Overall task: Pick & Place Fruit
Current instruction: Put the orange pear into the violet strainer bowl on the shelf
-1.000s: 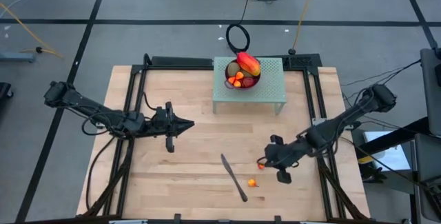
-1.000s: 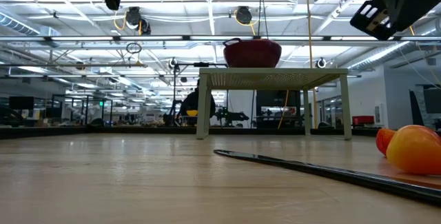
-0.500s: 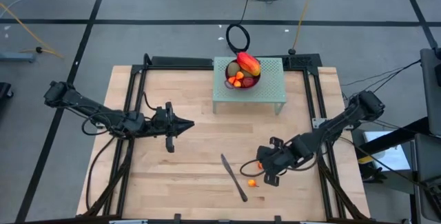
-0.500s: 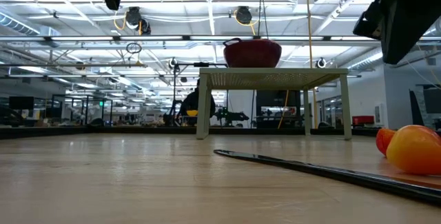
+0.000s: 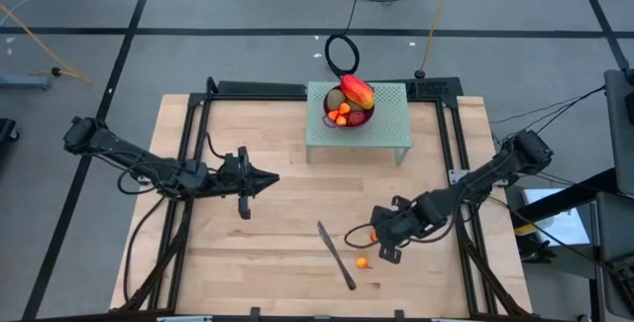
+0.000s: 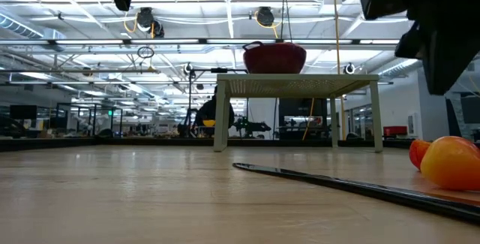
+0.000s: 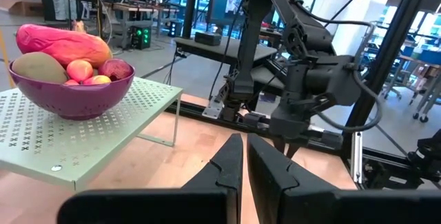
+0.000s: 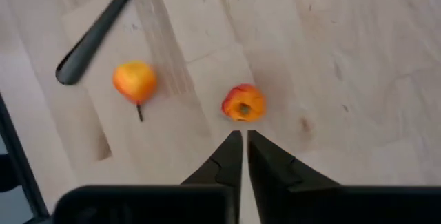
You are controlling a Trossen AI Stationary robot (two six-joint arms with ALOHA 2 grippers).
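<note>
Fruit is split between two places: most pieces sit heaped in a purple bowl [image 5: 348, 112] on a small pale green perforated stand [image 5: 386, 124] at the far middle of the wooden counter [image 5: 277, 263], and two small orange-red pieces lie loose on the boards near the front. Going from the left, the left pincer [image 5: 271, 176] hangs above the bare boards at the left-centre, its fingers pressed together and pinching nothing, pointing toward the middle of the counter. Farther along, in the bowl, a long red-yellow mango [image 5: 357, 91] rests on top, with a brownish-green kiwi [image 7: 38, 67] beside it and small red and orange pieces beneath. In front of the stand a long dark-handled knife [image 5: 337, 256] lies slantwise on the boards. Just right of the knife sits one orange-red piece [image 5: 363, 261], stem showing in the right wrist view. A second orange-red piece [image 8: 242, 103] lies near it, just ahead of the right pincer [image 5: 351, 235], whose fingers [image 8: 227, 156] are pressed together on nothing and hover above the boards.
</note>
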